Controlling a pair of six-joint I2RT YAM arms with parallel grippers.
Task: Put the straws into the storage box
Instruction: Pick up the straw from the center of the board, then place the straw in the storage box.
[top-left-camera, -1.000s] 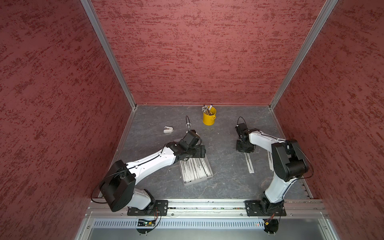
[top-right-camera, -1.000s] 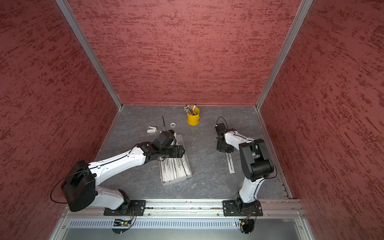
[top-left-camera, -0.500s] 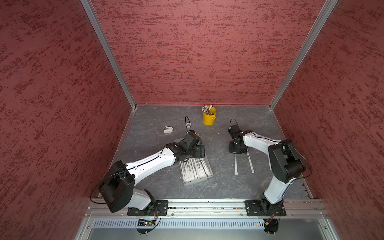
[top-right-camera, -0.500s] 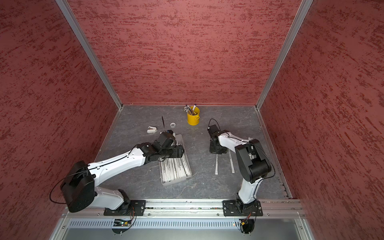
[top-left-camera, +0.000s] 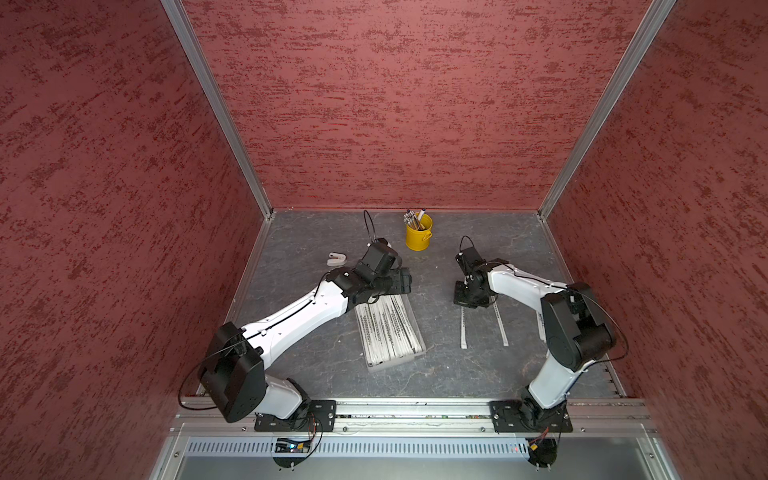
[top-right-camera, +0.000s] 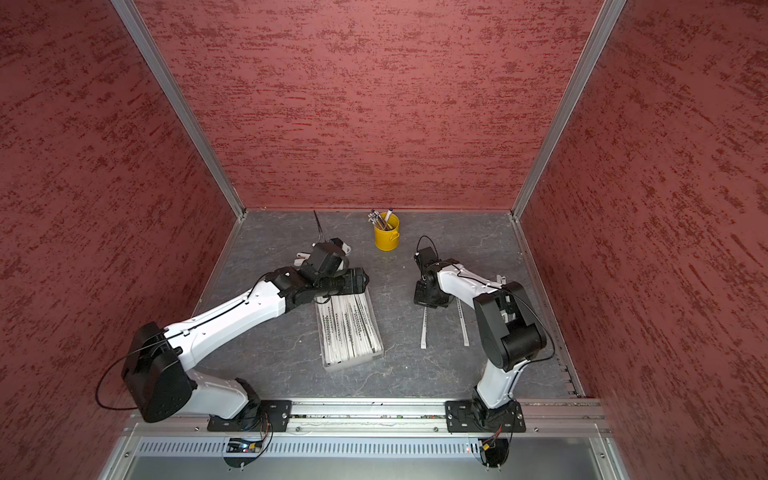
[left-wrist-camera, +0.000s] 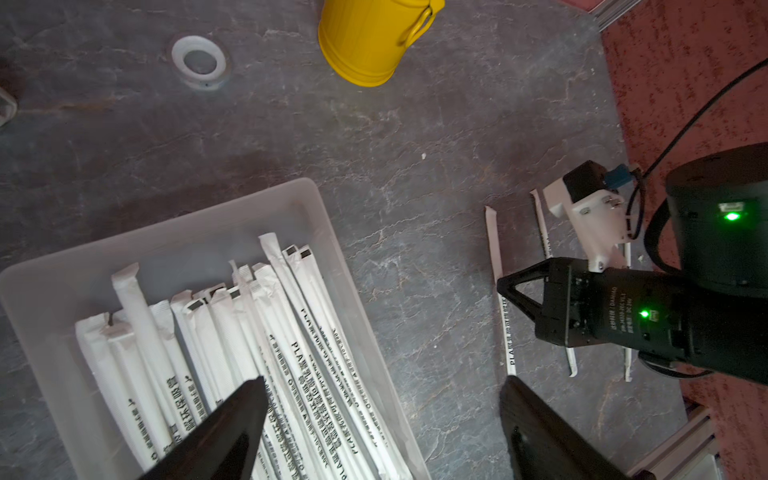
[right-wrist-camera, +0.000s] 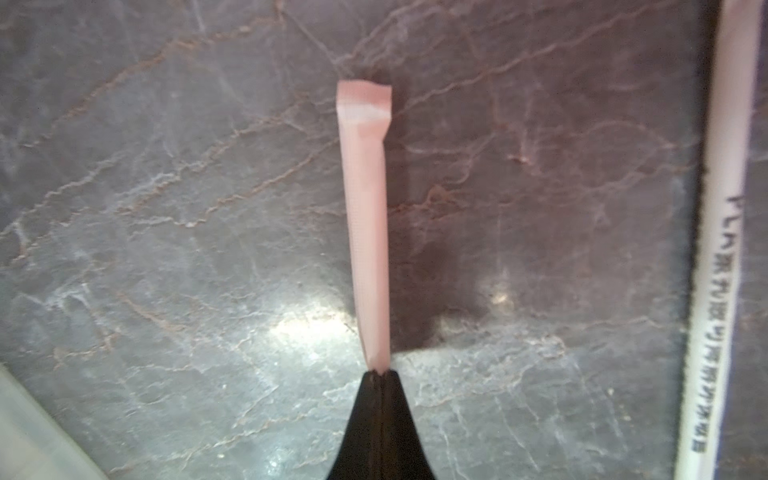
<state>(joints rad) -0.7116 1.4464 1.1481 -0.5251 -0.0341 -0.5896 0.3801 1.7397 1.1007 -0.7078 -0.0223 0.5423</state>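
Red textured walls enclosed a grey marbled tabletop (top-left-camera: 316, 266), on which the task was judged nearly done. Most of the straws (top-left-camera: 388, 328) were packed lengthwise in the storage box (top-left-camera: 376, 365) at the middle of the surface, while three lay loose on the table toward the right arm's side, apart from the box. The nearest loose straw (right-wrist-camera: 365, 216) was pinched near its middle by the right gripper (right-wrist-camera: 380, 376), whose jaws were pressed fully together on the paper wrapper. Whether it had been raised off the table could not be told. The left gripper (left-wrist-camera: 382, 386) was held wide apart and empty above the far end of the box. A second straw (top-left-camera: 500, 324) and a third straw (top-left-camera: 540, 328) were partly hidden behind the right arm (top-left-camera: 573, 332). Whether more were concealed there could not be made out.
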